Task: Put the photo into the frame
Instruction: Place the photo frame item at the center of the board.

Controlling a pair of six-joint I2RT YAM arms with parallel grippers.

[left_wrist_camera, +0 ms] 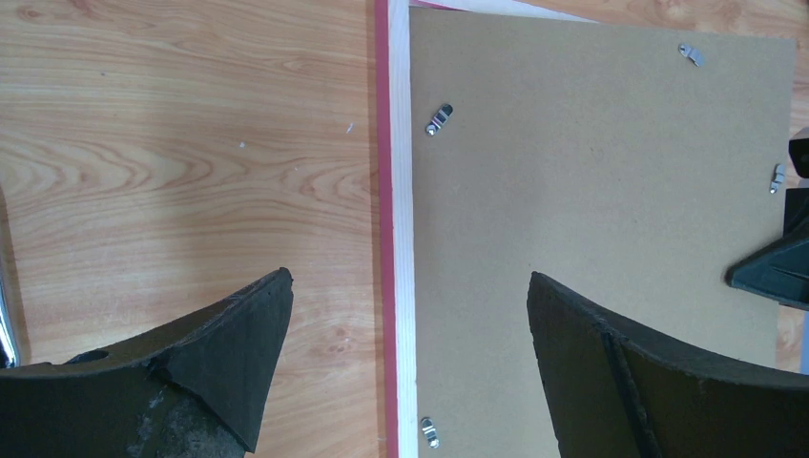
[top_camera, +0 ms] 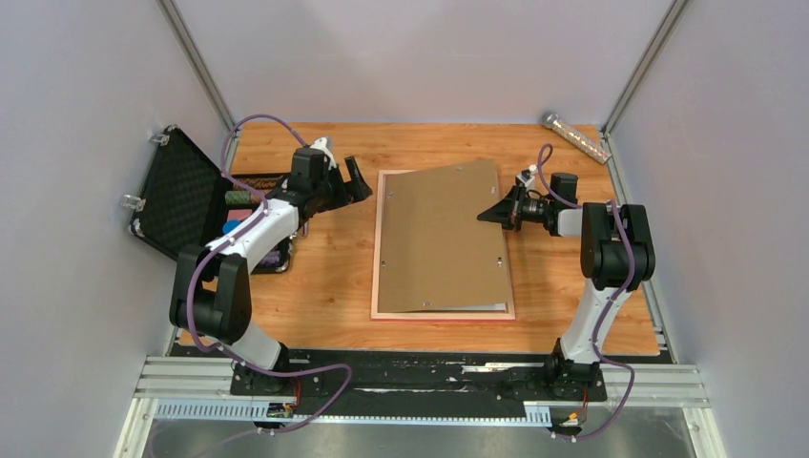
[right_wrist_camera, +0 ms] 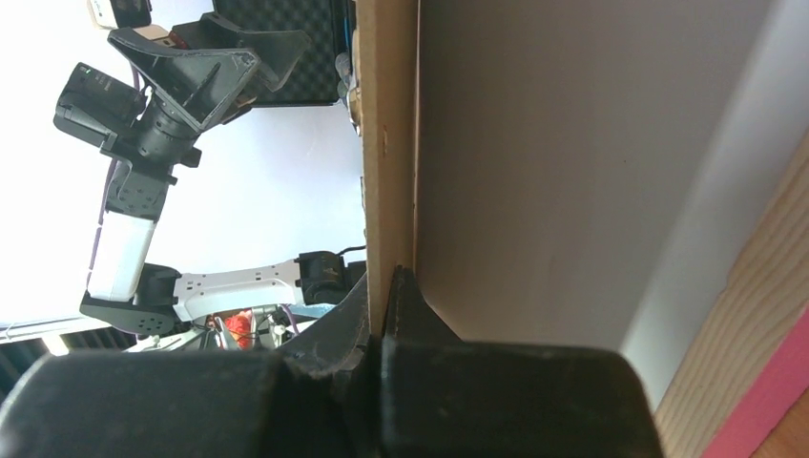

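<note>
Right hand [top_camera: 484,218] is pinched shut on the right edge of the brown backing board [top_camera: 439,239], which sits crooked over the frame [top_camera: 376,258] on the desk [top_camera: 324,277]. Left hand [top_camera: 343,170] hangs wide open, empty. The photo [top_camera: 482,307] peeks out underneath at the near edge. The risk, I'd say, is that dragging the board skids the photo askew.

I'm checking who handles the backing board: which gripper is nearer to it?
Right. The right gripper is clamped on the backing board at its right edge; the left gripper hovers open above the frame at its left rail.
</note>
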